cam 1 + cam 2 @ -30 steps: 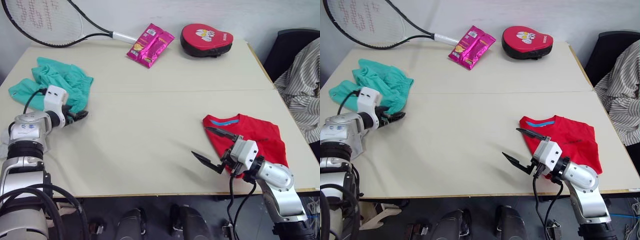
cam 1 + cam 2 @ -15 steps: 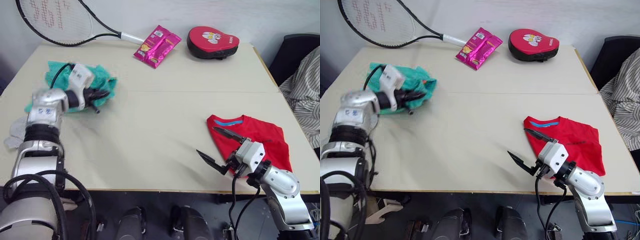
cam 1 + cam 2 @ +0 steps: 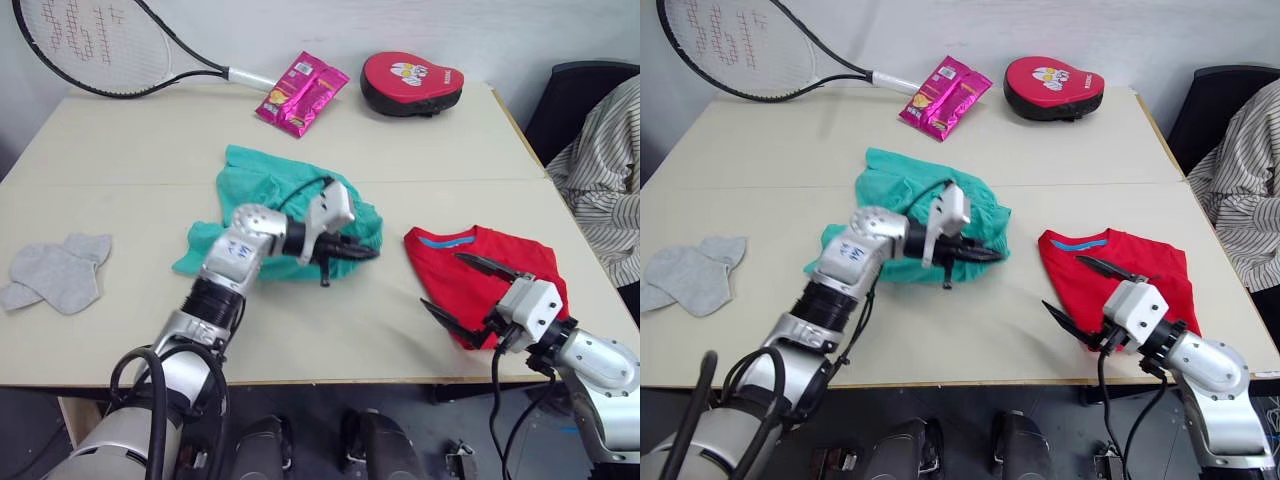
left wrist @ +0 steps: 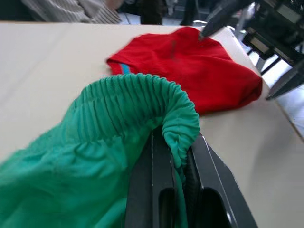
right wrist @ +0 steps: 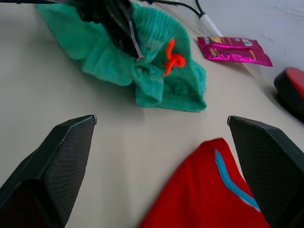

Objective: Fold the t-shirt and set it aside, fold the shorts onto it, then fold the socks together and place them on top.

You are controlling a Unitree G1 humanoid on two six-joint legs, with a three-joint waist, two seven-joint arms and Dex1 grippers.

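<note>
The t-shirt [image 3: 500, 277] lies folded into a compact red rectangle near the table's [image 3: 300, 330] front right edge, blue neck trim facing up, so the first step of the task appears complete. The shorts [image 3: 285, 215] sit in a loose, crumpled heap near the middle of the table, just left of the t-shirt and apart from it; they are not yet folded. The left gripper [image 3: 352, 251] has its fingers pressed together on the gathered waistband of the shorts, and the left wrist view shows the teal elastic edge bunched between them, with the t-shirt directly ahead. An orange drawstring [image 5: 172, 59] shows at the waistband. The right gripper [image 3: 468, 291] hovers over the front left corner of the t-shirt with its fingers spread wide, gripping nothing. The socks [image 3: 55, 272] lie flat and overlapping near the table's left edge, well apart from both garments and untouched. Judged from this layout, the work is in its second step: the shorts need flattening, folding and placing on the t-shirt, after which the socks must be paired and set on top. A tennis racket [image 3: 90, 45], a pink packet [image 3: 300, 92] and a red pad [image 3: 412, 82] rest along the far edge, outside the work area.
</note>
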